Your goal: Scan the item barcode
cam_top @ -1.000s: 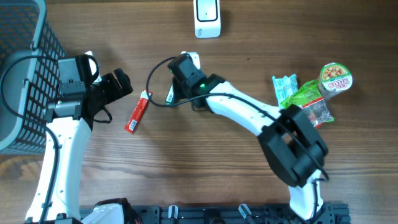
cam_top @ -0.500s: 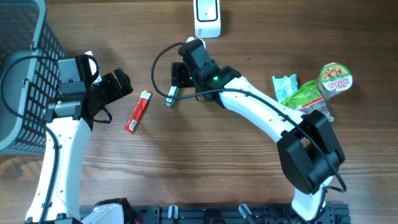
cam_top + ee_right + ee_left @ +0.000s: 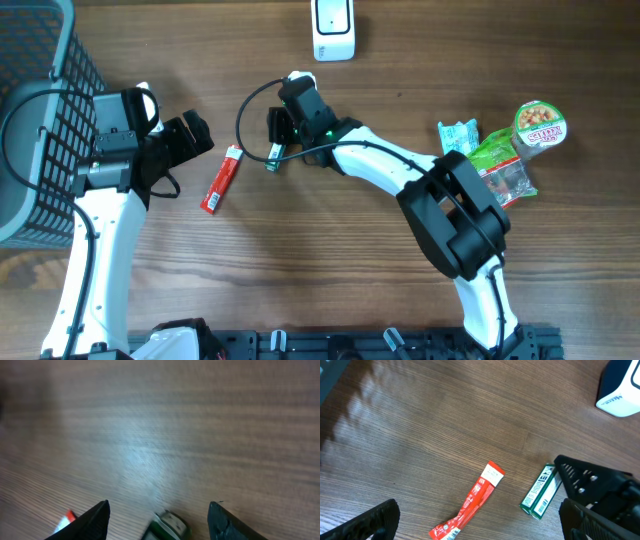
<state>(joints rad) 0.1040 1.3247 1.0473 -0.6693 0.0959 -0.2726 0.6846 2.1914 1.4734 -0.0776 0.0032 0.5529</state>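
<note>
Overhead view of a wooden worktop (image 3: pixel 300 260) with two white and black robot arms reaching in from the near edge. The item to scan, a narrow green box (image 3: pixel 273 155), lies flat left of the middle, towards the far edge. A white barcode scanner (image 3: pixel 333 28) stands at the middle of the far edge, apart from the box.

The right gripper (image 3: pixel 159 516) hangs just above the far end of the green box. Its two dark fingers are spread, and the wrist view shows the box end low in the gap between them with wood visible on either side, so nothing is grasped.

The left gripper (image 3: pixel 198 137) hovers near the left edge with its fingers released wide and nothing between them. Just to its right a red sachet (image 3: pixel 222 180) lies flat on the wood, beside the green box but not touching it.

A grey wire basket (image 3: pixel 40 120) fills the far left corner. By the right edge sit a round snack cup (image 3: pixel 541 125) and a green packet (image 3: pixel 488 155), close together
</note>
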